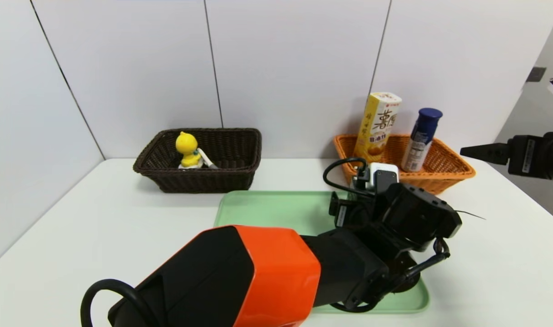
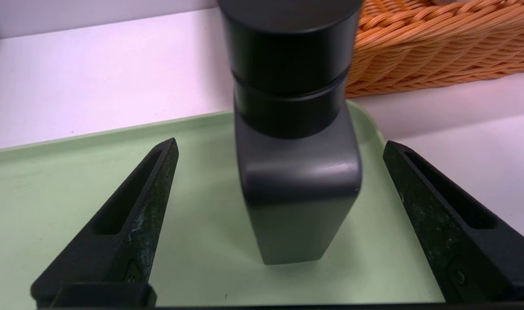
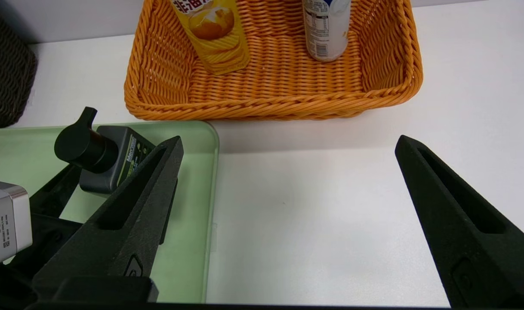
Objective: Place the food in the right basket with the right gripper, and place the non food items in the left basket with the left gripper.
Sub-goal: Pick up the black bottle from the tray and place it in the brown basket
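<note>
A dark grey bottle (image 2: 296, 185) with a black pump cap stands on the green tray (image 2: 72, 181). My left gripper (image 2: 280, 142) is open around it, one finger on each side, both clear of it. The left arm (image 1: 394, 218) covers this spot in the head view. My right gripper (image 3: 290, 138) is open over bare table in front of the orange basket (image 3: 270, 107); it shows at the far right (image 1: 468, 151). That right basket holds a yellow snack box (image 1: 378, 127) and a blue-capped bottle (image 1: 422, 141). The dark left basket (image 1: 199, 181) holds a yellow duck toy (image 1: 188, 150).
The green tray (image 1: 267, 209) lies mid-table in front of both baskets, its right end close to the orange basket. White wall panels stand right behind the baskets. The white table (image 1: 508, 254) stretches right of the tray.
</note>
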